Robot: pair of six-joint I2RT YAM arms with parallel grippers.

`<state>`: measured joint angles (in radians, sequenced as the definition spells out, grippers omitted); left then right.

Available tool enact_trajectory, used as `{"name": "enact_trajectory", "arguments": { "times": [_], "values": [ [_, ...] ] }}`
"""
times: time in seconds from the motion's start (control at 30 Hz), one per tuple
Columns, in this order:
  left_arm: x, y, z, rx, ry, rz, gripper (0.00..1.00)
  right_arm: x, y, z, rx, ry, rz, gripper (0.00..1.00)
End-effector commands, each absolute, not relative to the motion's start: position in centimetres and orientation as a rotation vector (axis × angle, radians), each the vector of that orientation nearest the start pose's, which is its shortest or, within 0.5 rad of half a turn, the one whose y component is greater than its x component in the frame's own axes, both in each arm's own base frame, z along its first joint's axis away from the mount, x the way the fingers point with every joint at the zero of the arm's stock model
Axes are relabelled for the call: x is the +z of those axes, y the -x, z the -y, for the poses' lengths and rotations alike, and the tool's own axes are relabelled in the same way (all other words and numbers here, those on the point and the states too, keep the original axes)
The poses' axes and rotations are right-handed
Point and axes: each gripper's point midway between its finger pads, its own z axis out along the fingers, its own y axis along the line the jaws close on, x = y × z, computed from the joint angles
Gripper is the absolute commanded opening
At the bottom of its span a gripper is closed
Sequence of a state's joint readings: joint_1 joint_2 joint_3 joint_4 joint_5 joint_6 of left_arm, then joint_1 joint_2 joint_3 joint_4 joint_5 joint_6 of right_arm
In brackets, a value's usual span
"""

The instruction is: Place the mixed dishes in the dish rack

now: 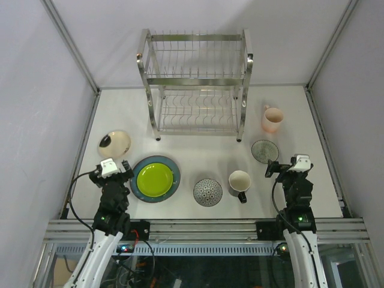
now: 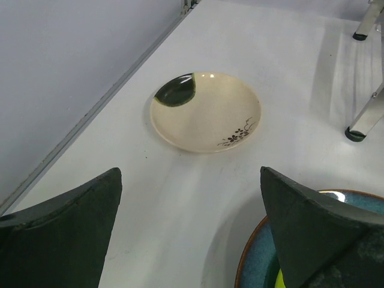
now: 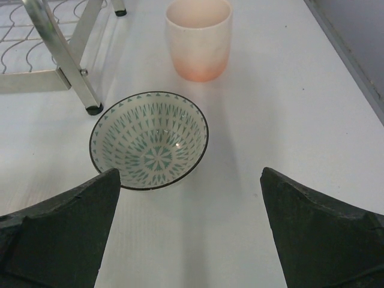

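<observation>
Both grippers hang with their jaws spread wide and nothing between them. Straight ahead of the left gripper (image 2: 189, 192) the cream glazed plate with a black patch and a small flower mark (image 2: 207, 114) lies flat on the white table. Just to that gripper's right sits the large blue-grey plate (image 1: 139, 187), with the lime-green plate (image 1: 155, 179) resting on it.

Directly ahead of the right gripper (image 3: 189, 192) stands the small grey-green patterned bowl (image 3: 150, 141). Beyond it the pink ceramic mug (image 3: 199, 39) stands upright. To that gripper's left are the cream mug with a dark handle (image 1: 239, 182) and the black-and-white patterned bowl (image 1: 207, 192). The two-tier shiny steel wire dish rack (image 1: 195, 81) stands well ahead, between the two arms, with no dishes in it.

Everything looks like glazed ceramic, so probably stiff, smooth, slippery and easily chipped against the wire. The flat plates offer only the rim: one finger over the lip and one beneath it. The mugs and the grey-green bowl look easiest to pinch across the wall, with one finger inside. The green plate probably has to come off the blue-grey one first.
</observation>
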<state>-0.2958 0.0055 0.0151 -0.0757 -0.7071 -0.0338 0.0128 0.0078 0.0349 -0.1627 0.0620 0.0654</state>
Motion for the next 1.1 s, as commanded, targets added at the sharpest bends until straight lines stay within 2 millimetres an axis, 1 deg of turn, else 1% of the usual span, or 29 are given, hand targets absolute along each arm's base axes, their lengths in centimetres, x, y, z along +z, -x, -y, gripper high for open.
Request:
{"name": "enact_trajectory", "arguments": {
  "times": [0.0, 0.1, 0.23, 0.27, 0.37, 0.4, 0.53, 0.6, 0.63, 0.67, 0.7, 0.77, 0.8, 0.87, 0.93, 1.0, 1.07],
  "values": [
    [15.7, -22.5, -4.4, 0.272, 0.300, -1.535, 1.00, 13.4, -23.4, 0.0, 0.019, -0.051, -1.699, 1.00],
    [18.1, -22.5, -4.0, 0.204, 0.344, -1.505, 1.00, 16.5, -23.2, -0.3, 0.043, -0.054, -1.634, 1.00],
    [21.9, -22.3, -3.3, 0.105, 0.383, -1.455, 1.00, 20.4, -22.8, -0.5, 0.091, -0.103, -1.562, 1.00],
    [23.1, -22.2, -3.1, 0.082, 0.374, -1.444, 1.00, 21.0, -22.8, -0.4, 0.109, -0.144, -1.549, 1.00],
    [26.8, -22.4, -1.5, 0.023, 0.263, -1.400, 1.00, 23.0, -23.0, 0.3, 0.202, -0.357, -1.502, 1.00],
    [27.8, -22.4, -0.9, 0.005, 0.228, -1.397, 1.00, 23.5, -23.0, 0.2, 0.228, -0.381, -1.500, 1.00],
    [30.6, -21.8, 0.2, -0.032, 0.158, -1.478, 1.00, 25.7, -23.0, -1.4, 0.308, -0.327, -1.503, 1.00],
    [32.2, -21.6, 1.0, -0.066, 0.109, -1.478, 1.00, 27.5, -22.4, -2.9, 0.321, -0.166, -1.502, 1.00],
    [32.9, -21.4, 0.9, -0.092, 0.147, -1.470, 1.00, 28.2, -22.1, -3.1, 0.330, -0.156, -1.510, 1.00],
    [33.4, -21.2, 0.6, -0.108, 0.200, -1.462, 1.00, 28.7, -22.0, -3.1, 0.352, -0.194, -1.518, 1.00],
    [33.8, -21.1, 0.2, -0.105, 0.235, -1.457, 1.00, 29.2, -22.1, -3.3, 0.363, -0.190, -1.522, 1.00],
    [33.7, -20.9, -0.5, -0.089, 0.301, -1.494, 1.00, 29.9, -22.3, -5.0, 0.404, -0.060, -1.523, 1.00],
    [33.3, -21.1, -0.6, -0.076, 0.317, -1.540, 1.00, 30.1, -22.4, -5.7, 0.432, -0.021, -1.523, 1.00],
    [32.5, -21.5, 0.2, -0.064, 0.268, -1.648, 1.00, 30.2, -23.0, -6.4, 0.473, 0.001, -1.542, 1.00],
    [33.2, -21.9, 0.9, -0.091, 0.247, -1.678, 1.00, 30.1, -23.5, -7.7, 0.538, 0.059, -1.579, 1.00],
    [33.3, -22.4, 1.3, -0.096, 0.227, -1.699, 1.00, 29.5, -24.2, -8.7, 0.605, 0.081, -1.632, 0.99],
    [33.3, -22.8, 1.7, -0.092, 0.198, -1.712, 1.00, 29.2, -24.7, -9.9, 0.678, 0.126, -1.655, 0.97]
  ]
}}
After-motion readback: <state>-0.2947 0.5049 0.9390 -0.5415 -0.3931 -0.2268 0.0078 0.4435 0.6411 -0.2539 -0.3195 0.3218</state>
